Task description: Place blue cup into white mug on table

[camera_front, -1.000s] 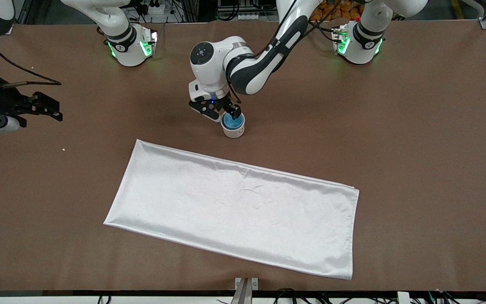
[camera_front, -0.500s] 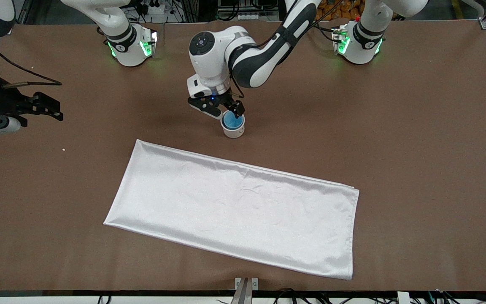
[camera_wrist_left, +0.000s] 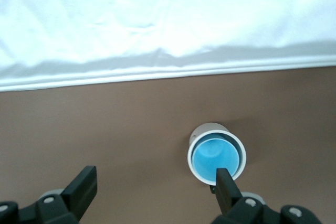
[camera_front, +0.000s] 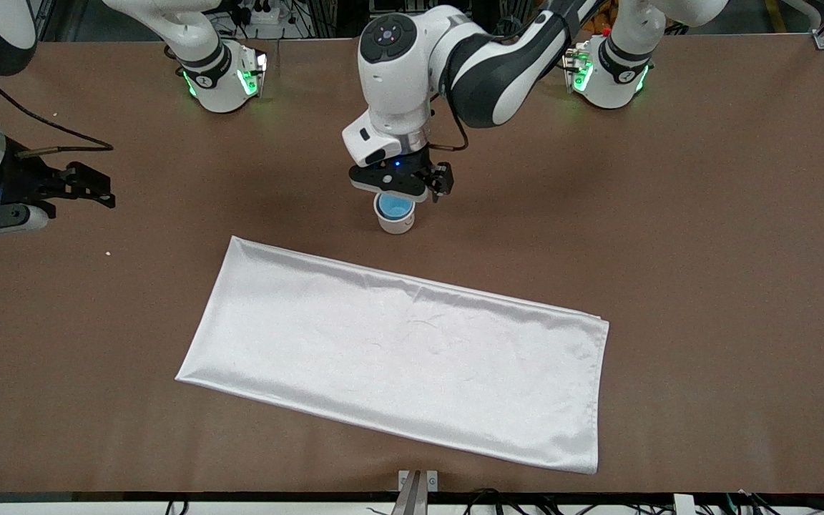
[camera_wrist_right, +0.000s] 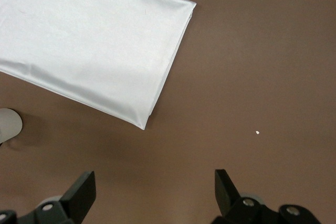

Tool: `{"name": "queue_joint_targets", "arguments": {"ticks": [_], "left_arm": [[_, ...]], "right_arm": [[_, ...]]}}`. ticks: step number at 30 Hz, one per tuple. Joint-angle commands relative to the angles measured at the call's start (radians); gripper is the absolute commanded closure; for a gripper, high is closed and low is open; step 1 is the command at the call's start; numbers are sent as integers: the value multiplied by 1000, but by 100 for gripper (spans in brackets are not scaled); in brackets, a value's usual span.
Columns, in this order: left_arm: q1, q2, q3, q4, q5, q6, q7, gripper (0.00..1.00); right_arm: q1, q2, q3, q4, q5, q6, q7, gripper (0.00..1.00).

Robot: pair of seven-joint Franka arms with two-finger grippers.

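Observation:
The blue cup (camera_front: 394,207) sits inside the white mug (camera_front: 394,223), which stands upright on the brown table (camera_front: 669,214). My left gripper (camera_front: 401,187) hovers just above them, open and holding nothing. In the left wrist view the blue cup (camera_wrist_left: 212,156) fills the white mug (camera_wrist_left: 209,128), and they lie under one fingertip (camera_wrist_left: 224,182) of the left gripper (camera_wrist_left: 155,182), not between the two. My right gripper (camera_front: 101,187) waits open over bare table at the right arm's end. Nothing is between the fingers of the right gripper (camera_wrist_right: 153,184).
A white satin cloth (camera_front: 398,357) lies flat on the table, nearer to the front camera than the mug. It also shows as the cloth (camera_wrist_left: 157,19) and the cloth (camera_wrist_right: 89,40). A tiny white speck (camera_front: 108,252) lies near the right gripper.
My left gripper has let go of the blue cup, risen off the mug and shifted a little toward the left arm's end. The cup stays in the mug. The right arm barely moved.

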Motion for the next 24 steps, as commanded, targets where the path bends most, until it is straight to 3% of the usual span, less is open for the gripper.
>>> {"name": "queue_joint_targets", "arguments": {"ticks": [1, 8, 24], "left_arm": [[26, -61, -7, -28, 12, -38, -59, 0], [87, -113, -10, -38, 12, -64, -49, 0], [261, -273, -16, -196, -59, -46, 53, 0]], "right_arm": [[5, 7, -1, -8, 17, 8, 4, 0], [16, 31, 0, -6, 17, 21, 6, 0], [17, 53, 0, -6, 17, 40, 6, 0]]}}
